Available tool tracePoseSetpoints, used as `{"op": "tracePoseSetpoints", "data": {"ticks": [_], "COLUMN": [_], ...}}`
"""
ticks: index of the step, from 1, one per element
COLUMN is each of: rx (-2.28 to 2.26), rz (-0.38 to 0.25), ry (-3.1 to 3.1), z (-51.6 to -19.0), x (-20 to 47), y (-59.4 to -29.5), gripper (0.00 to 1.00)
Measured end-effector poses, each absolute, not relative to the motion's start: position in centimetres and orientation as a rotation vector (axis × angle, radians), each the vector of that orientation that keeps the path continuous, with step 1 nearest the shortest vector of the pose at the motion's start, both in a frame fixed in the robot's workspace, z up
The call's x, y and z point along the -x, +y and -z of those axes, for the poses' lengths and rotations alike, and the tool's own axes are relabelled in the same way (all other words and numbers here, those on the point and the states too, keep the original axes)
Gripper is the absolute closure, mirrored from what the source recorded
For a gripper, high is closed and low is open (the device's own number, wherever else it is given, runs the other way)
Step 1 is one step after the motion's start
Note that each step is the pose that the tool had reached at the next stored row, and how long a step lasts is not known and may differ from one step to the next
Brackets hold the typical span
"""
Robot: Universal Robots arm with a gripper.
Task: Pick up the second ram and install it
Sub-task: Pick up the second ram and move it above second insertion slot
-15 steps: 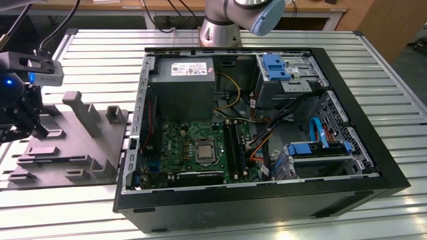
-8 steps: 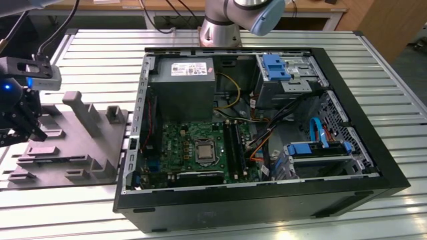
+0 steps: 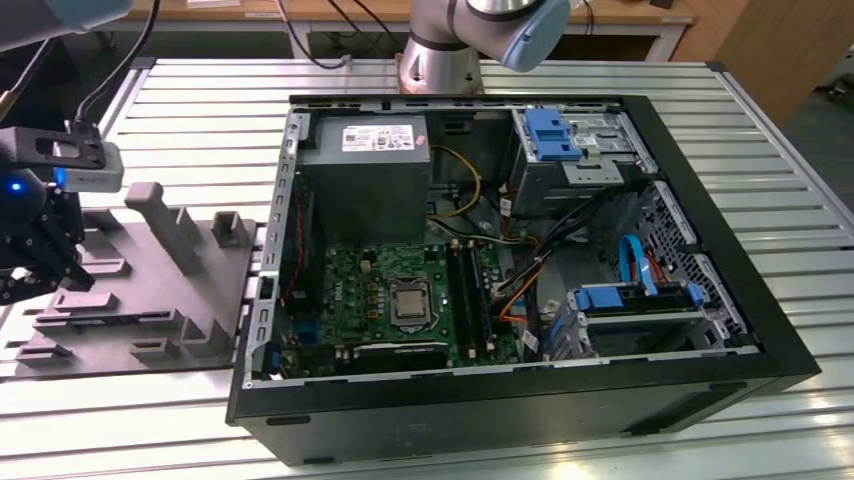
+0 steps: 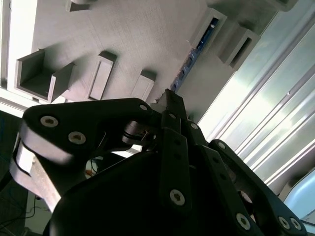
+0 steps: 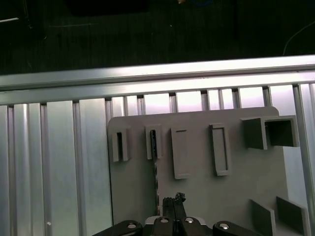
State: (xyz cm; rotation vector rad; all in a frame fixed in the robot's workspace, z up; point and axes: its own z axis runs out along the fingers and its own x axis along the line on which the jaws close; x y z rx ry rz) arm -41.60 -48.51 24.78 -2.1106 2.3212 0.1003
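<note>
Gripper (image 5: 172, 200): low over the grey tray (image 3: 134, 300), right by the ram (image 5: 154, 142) — it's shut, holding nothing.
Ram: not lifted, not in the computer (image 3: 534, 405) yet.

From high up and at a slant, our exterior view takes in the whole open computer case (image 3: 507, 415) on the slatted table (image 3: 761, 140). Our first wrist view faces straight down on the grey fixture tray (image 5: 197, 196). Our second wrist view peers along the gripper (image 4: 170, 98), very near. All three share that tray.
</note>
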Motion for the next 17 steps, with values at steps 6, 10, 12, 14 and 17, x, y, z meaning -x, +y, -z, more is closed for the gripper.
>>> {"op": "tracePoseSetpoints", "data": {"ticks": [6,10,12,14,17], "rx": [2.112,2.113,2.113,2.114,2.118], "rz": [-0.1,-0.1,-0.1,-0.1,-0.1], "ry": [2.32,2.319,2.319,2.318,2.315], "z": [-24.3,-24.0,-23.9,-23.7,-23.4], "x": [41.6,41.7,41.7,41.7,41.8], "y": [-48.7,-48.9,-48.9,-49.0,-49.1], "gripper": [0.9,0.9,0.9,0.9,0.9]}}
